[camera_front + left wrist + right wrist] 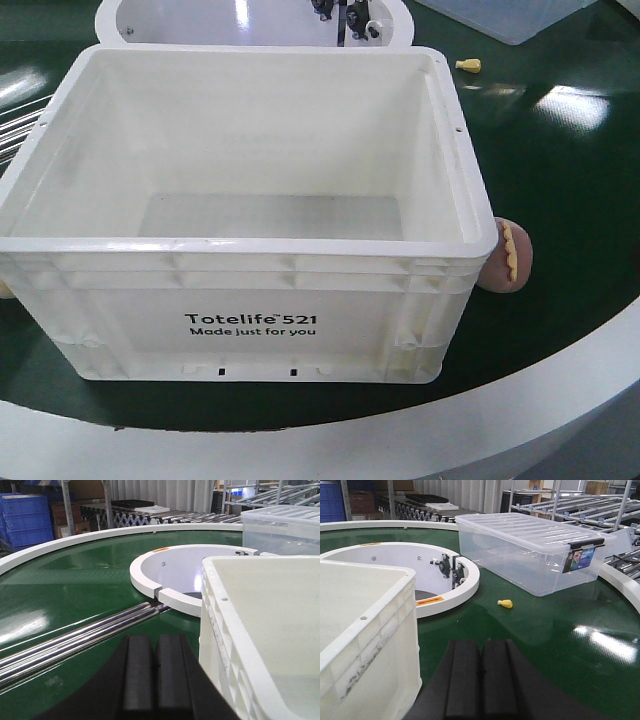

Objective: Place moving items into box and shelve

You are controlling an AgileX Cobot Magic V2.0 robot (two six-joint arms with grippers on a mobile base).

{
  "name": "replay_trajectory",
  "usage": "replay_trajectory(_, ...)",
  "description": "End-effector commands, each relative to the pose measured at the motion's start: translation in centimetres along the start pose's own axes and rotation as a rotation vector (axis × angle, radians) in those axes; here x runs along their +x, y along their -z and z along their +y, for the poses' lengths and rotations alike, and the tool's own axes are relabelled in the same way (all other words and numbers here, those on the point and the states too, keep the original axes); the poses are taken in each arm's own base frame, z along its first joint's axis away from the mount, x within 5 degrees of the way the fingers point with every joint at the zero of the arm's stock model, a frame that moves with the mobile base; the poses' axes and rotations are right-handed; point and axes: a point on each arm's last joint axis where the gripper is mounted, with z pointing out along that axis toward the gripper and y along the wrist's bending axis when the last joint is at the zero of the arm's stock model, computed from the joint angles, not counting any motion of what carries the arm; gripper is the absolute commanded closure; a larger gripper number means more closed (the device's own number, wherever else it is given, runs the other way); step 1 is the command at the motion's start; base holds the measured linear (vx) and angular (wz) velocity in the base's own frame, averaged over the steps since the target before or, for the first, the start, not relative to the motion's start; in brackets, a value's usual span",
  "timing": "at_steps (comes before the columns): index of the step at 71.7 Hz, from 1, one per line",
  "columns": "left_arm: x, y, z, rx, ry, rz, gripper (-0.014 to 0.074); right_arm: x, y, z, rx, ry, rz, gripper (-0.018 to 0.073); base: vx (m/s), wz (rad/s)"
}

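Your left gripper (154, 677) has its black pads pressed together, high over the green belt (75, 580) just beside the left wall of the white box (260, 630), and steel rods (75, 640) run past on its other side. Your right gripper (481, 680) is closed the same way, beside the box's right wall. The box stands upright on the belt, bare floor showing. The pinkish-brown ball (510, 255) sits outside it at the right front corner, partly under the rim. Farther off, a small yellow piece (505, 603) lies near a clear lidded bin (535, 550)
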Motion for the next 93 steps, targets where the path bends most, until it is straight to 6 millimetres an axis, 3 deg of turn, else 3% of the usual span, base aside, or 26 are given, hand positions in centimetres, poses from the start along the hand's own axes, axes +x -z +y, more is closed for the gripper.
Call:
replay_trajectory(1, -2.8, -0.1, -0.1, 0.004, 0.006, -0.108, 0.0622, -2.8, 0.2, -0.4, 0.024, 0.013, -0.132, 0.0571, 0.00, 0.00)
replay_trajectory(12, -5.5, -1.3, -0.2, 0.001, -0.003, -0.086, 0.0622, -5.9, -0.5, -0.6, 0.016, 0.013, -0.110, 0.0571, 0.00, 0.00)
replay_trajectory(25, -9.0, -3.3, -0.3, 0.003, 0.000, -0.115, 0.0622, -9.4, -2.6, -0.9, 0.014, 0.015, -0.110, 0.0571, 0.00, 0.00)
replay_trajectory(36, -11.1, -4.5, -0.4, 0.003, 0.001, -0.123, 0.0617, -10.4, -4.4, -1.0, 0.014, 0.015, -0.106, 0.0568, 0.00, 0.00)
replay_trajectory(44, -11.2, -4.8, -0.4, 0.000, -0.008, -0.101, 0.0584, -10.3, -4.7, -1.0, 0.014, 0.015, -0.099, 0.0536, 0.00, 0.00)
replay_trajectory(55, -11.2, -4.8, -0.3, -0.008, -0.058, -0.096, 0.0472, -10.3, -4.7, -1.0, 0.014, 0.014, -0.099, 0.0381, 0.00, 0.00)
replay_trajectory(69, -11.0, -4.9, -0.3, -0.011, -0.067, -0.083, 0.0214, -10.4, -4.7, -1.0, 0.014, 0.002, -0.105, 0.0020, 0.00, 0.00)
replay_trajectory(77, -10.9, -4.9, -0.3, -0.012, -0.062, -0.068, 0.0091, -10.4, -4.7, -1.0, 0.014, -0.001, -0.109, -0.0141, 0.00, 0.00)
replay_trajectory(83, -10.7, -4.9, -0.2, -0.014, -0.046, -0.046, 0.0034, -10.3, -4.7, -1.0, 0.012, -0.001, -0.098, -0.0163, 0.00, 0.00)
replay_trajectory(93, -10.3, -4.9, -0.2, -0.019, -0.004, -0.001, 0.0023, -10.0, -4.7, -0.9, 0.007, -0.002, -0.059, -0.0148, 0.00, 0.00)
